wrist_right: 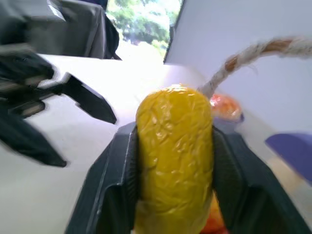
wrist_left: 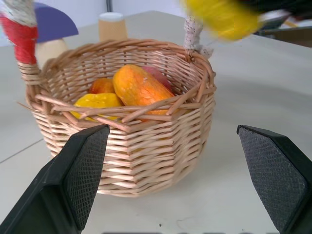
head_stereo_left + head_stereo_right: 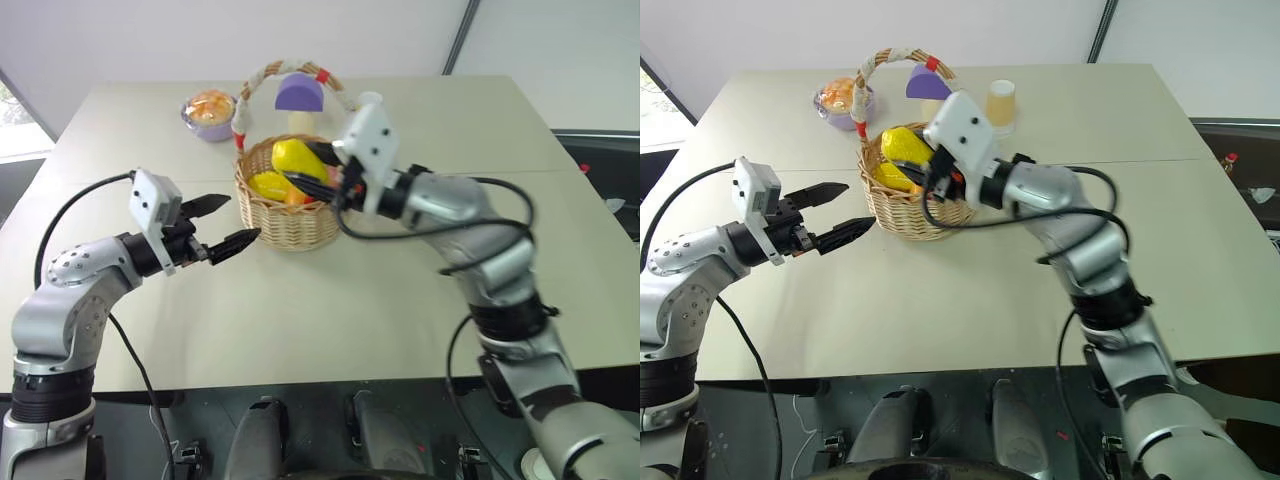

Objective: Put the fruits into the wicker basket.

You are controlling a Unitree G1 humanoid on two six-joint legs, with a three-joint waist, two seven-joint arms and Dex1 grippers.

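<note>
left hand [image 3: 222,224] sits nearest, fingers spread wide with nothing between them, hovering just beside the wicker basket [image 3: 290,222] on the table [image 3: 330,320]. right hand [image 1: 173,195] is clamped on a yellow fruit [image 1: 174,156], held up over the basket's rim. inside the basket there's an orange fruit [image 2: 141,87] and another yellow one [image 2: 97,101]. behind it, a purple bowl [image 3: 209,116], a purple mushroom toy [image 3: 299,95] and a cup [image 3: 1001,103].

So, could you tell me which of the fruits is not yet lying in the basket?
The yellow lemon-like fruit, clamped in the right gripper above the wicker basket.
</note>
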